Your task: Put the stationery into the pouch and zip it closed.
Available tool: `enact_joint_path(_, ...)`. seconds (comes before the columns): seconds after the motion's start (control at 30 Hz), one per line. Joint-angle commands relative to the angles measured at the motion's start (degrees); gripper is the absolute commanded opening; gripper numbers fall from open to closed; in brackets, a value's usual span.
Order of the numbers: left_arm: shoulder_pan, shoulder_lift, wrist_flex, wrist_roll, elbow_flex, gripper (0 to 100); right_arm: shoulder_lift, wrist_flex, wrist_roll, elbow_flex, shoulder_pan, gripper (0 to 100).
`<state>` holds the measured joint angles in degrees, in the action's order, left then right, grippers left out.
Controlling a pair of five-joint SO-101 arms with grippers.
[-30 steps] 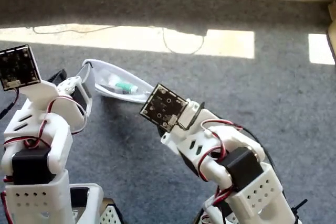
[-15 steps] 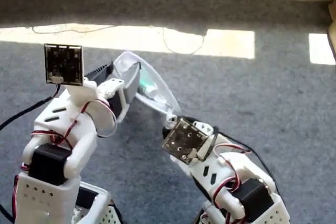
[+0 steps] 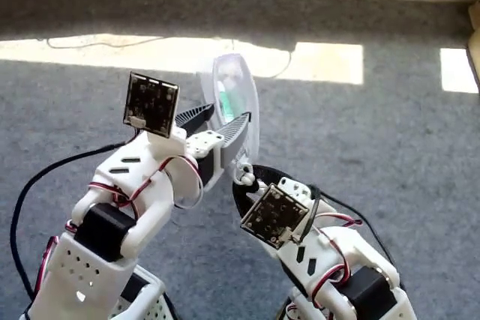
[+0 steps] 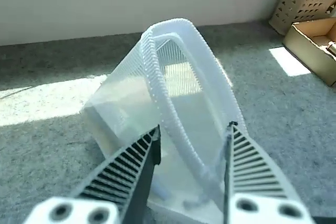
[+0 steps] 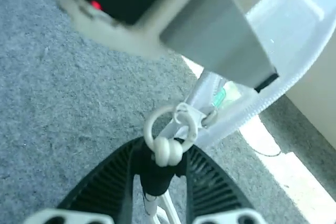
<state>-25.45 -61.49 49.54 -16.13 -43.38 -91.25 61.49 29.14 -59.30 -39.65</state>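
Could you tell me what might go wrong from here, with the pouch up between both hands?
The right hand holds only the small zipper pull; it could slip out mid-pull. The left hand is open around one edge of the pouch, so it may twist and jam the zipper. The green stationery could spill if the pouch tips.

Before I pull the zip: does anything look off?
Yes: the pouch is up off the carpet, tipped on end, left gripper open around its side, right gripper pinching the zipper pull. Its mouth looks open, so the green item inside could slip.
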Motion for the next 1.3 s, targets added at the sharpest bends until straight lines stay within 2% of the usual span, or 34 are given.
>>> enact_joint_path(0.0,-2.77,-0.04,-1.76,3.43,0.22,20,-0.22,-1.8,-0.44,0.4,-0.48,0.5)
enact_joint_path(0.17,-5.76,-0.04,-1.67,4.04,-0.75,20,-0.4,-1.8,-0.44,0.4,-0.48,0.5)
enact_joint_path(0.53,-11.03,-0.22,-1.32,14.51,-0.84,20,-0.48,-1.71,-0.44,0.4,-0.4,0.5)
enact_joint_path(0.8,-13.41,-0.66,2.46,17.67,0.13,20,-0.48,-1.71,-0.44,0.4,0.84,0.5)
enact_joint_path(1.03,-13.14,-0.66,9.49,17.32,6.11,25,-0.48,-1.98,-0.44,0.4,2.86,0.5)
enact_joint_path(1.27,-11.38,-0.75,18.64,16.44,15.69,25,-0.48,-1.98,-0.44,0.4,2.95,0.5)
